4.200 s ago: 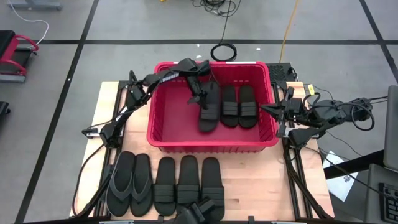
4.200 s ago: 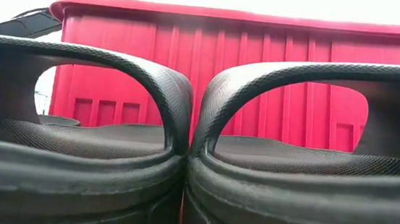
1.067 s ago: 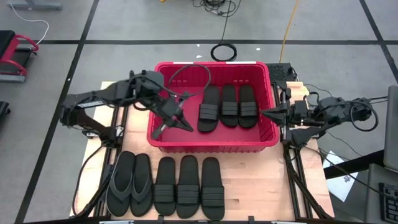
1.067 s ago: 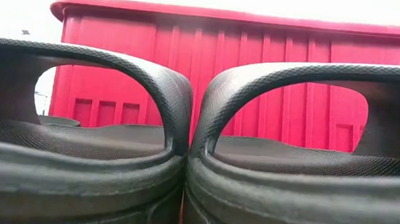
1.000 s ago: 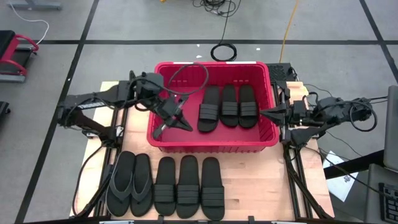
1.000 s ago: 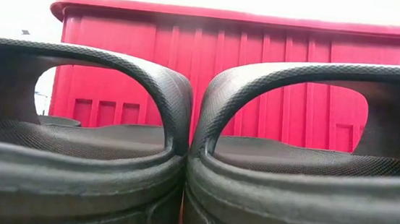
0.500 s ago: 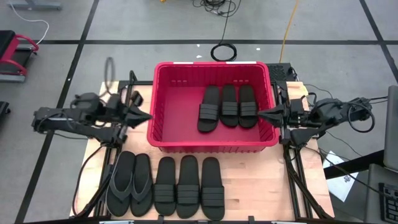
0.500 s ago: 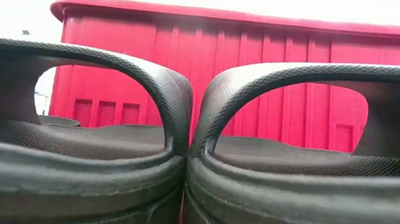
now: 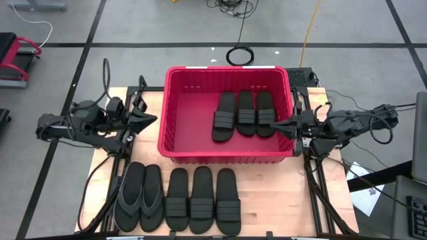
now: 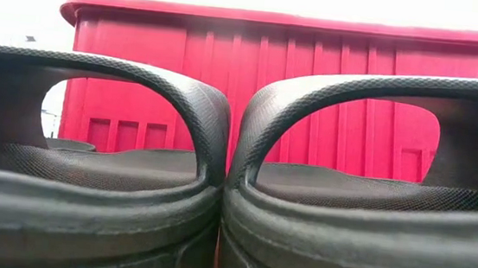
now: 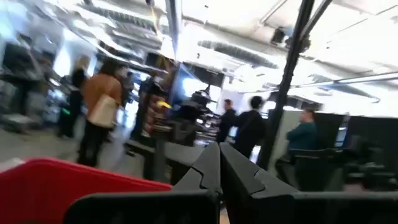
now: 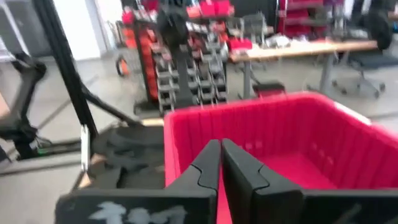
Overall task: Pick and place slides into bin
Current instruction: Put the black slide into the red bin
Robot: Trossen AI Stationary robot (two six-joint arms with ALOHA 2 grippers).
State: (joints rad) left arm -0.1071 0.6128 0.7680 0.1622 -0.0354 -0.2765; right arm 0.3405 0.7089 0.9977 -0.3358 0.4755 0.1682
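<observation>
Your left gripper [image 9: 148, 121] sat pinched shut and empty just outside the left wall of the bin [image 9: 175, 115], its arm stretched flat and pointing at that wall, and your right gripper [image 9: 285, 126] was likewise closed on nothing at the bin's right rim, its arm level and aimed inward. Three slides [image 9: 245, 113] lay inside the bin toward its right half, side by side, long axes running front to back. Five more slides [image 9: 179, 199] lay in a row in front of the bin with the same front-to-back axis, the two thong flip-flops [image 9: 139, 195] at the left end.

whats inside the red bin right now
Three black slides lie side by side on the floor of the bin, toward its right half. The floor beneath them is bare.
</observation>
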